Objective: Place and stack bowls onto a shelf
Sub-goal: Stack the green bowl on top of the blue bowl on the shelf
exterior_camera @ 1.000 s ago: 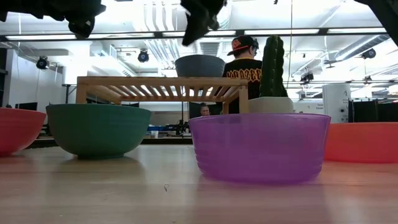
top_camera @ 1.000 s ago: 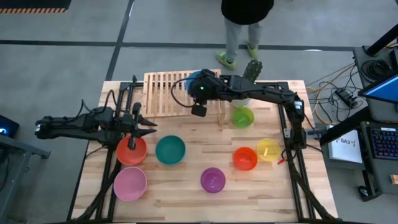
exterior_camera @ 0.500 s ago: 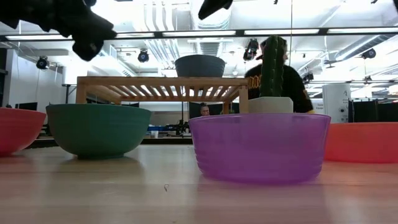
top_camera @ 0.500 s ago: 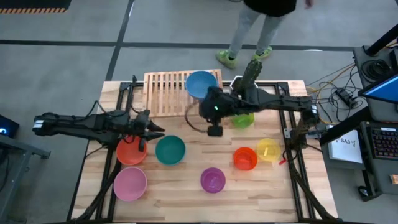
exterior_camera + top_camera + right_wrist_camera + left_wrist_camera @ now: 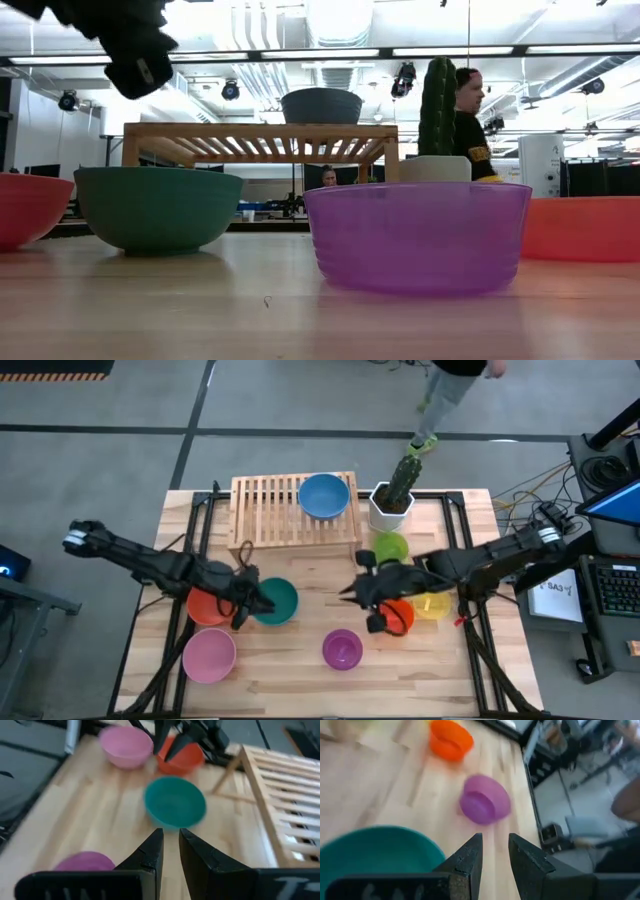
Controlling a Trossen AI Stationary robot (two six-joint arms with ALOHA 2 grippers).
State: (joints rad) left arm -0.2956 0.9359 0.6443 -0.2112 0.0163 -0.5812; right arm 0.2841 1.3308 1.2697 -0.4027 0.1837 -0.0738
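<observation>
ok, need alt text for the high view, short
Overhead view: a blue plastic bowl sits on the slatted light-wood shelf; seven other coloured bowls remain on the wooden table. The left pincer hovers at the teal bowl, the right pincer beside the orange bowl.

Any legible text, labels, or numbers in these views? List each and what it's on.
None can be read for certain.
Print on the person's shirt, low view: too small.
White marks on the body of the left gripper: blurred.
White marks on the body of the right gripper: blurred.
Handwriting on the paper sheet beside the table: too small.
</observation>
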